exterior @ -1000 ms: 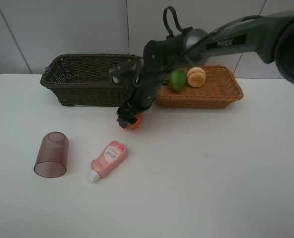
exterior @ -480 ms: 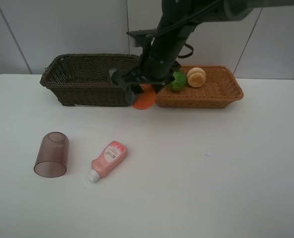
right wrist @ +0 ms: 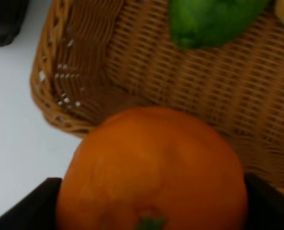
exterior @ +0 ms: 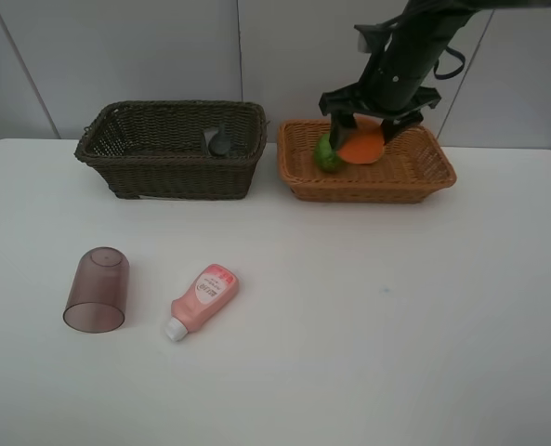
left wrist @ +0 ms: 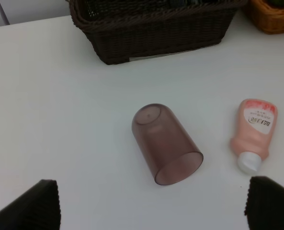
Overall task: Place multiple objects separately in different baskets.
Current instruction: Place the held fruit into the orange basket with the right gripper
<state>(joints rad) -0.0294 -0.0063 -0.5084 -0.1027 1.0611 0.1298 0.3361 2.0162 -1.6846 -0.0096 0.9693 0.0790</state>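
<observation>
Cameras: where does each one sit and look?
Exterior high: mounted high, looking down at the table; shows the right arm holding the orange over the light basket.
Left wrist: rides the left gripper, looking down at the cup and pink bottle; its tips show.
Right wrist: rides the right gripper, looking into the light basket; its tips flank the orange.
Shared: exterior high and left wrist both show the cup.

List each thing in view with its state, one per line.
orange: gripped, held over light basket
right gripper: shut on orange
left gripper: open, empty
green fruit: resting in light basket
dark bottle: inside dark basket, mostly hidden
pink bottle: lying on table, capped
cup: on its side, empty
</observation>
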